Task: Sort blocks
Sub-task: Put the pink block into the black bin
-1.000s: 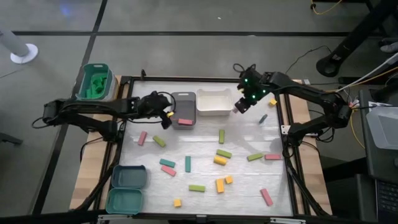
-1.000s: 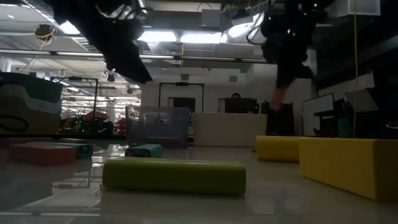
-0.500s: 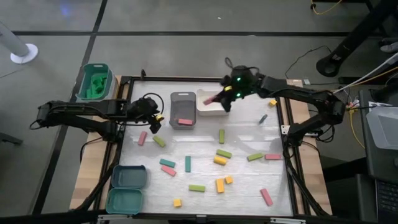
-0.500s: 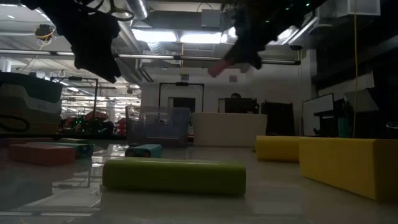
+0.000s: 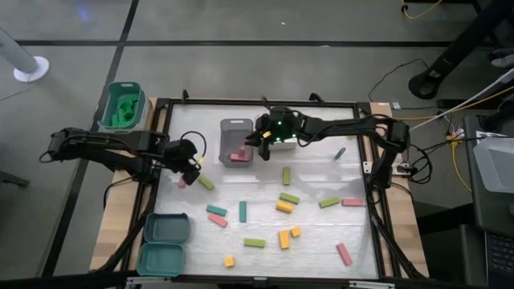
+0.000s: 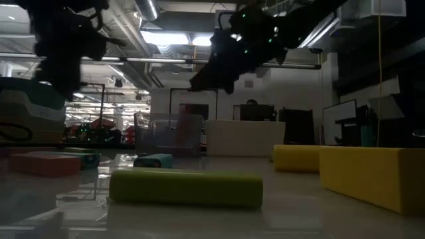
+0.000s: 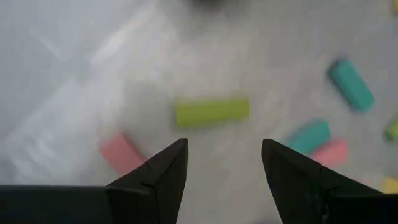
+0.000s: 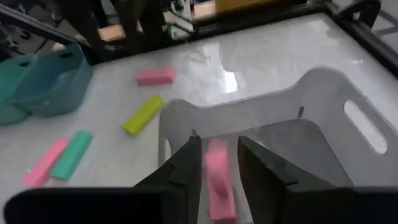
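Swung from the white tray to above the grey tray, right gripper fingers part around a pink block; the block is already dropping from high over the tray. Left gripper hovers spread.

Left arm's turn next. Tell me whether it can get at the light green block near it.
Probably yes. The left gripper hovers above the light green block with fingers open, and nothing lies between; a pink block sits apart beside it.
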Robot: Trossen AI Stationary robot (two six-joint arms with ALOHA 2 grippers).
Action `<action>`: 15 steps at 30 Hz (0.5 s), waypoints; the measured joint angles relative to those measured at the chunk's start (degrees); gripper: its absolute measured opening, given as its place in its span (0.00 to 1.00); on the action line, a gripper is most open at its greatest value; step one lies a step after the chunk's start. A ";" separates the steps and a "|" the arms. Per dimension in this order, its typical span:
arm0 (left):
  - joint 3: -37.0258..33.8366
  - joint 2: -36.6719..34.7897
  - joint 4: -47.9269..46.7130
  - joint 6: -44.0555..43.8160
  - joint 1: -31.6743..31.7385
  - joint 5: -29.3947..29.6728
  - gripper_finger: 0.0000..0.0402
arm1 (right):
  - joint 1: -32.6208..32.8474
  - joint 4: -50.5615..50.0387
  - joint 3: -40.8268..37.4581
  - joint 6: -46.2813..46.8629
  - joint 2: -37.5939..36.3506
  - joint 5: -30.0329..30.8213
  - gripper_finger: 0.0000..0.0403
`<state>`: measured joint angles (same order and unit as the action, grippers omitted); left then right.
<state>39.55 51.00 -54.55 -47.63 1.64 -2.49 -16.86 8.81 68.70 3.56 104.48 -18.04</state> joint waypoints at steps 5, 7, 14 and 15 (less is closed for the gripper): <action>0.00 0.00 -3.11 -4.57 -1.91 -2.02 0.48 | -0.02 2.52 -0.01 -0.18 2.09 3.83 0.26; 0.00 0.00 -4.38 -5.95 -2.37 -2.00 0.48 | -0.02 2.61 -0.01 -0.67 2.39 5.04 0.27; -1.50 0.16 -6.79 -12.16 -2.46 0.42 0.48 | -0.02 2.74 -0.01 -1.06 0.82 4.97 0.27; -2.25 0.22 -6.59 -12.61 -2.46 0.58 0.48 | -0.02 2.63 -0.01 -1.08 0.11 4.93 0.27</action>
<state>37.30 51.23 -61.14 -60.25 -0.82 -1.91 -16.88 11.44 68.69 2.48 104.58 -13.11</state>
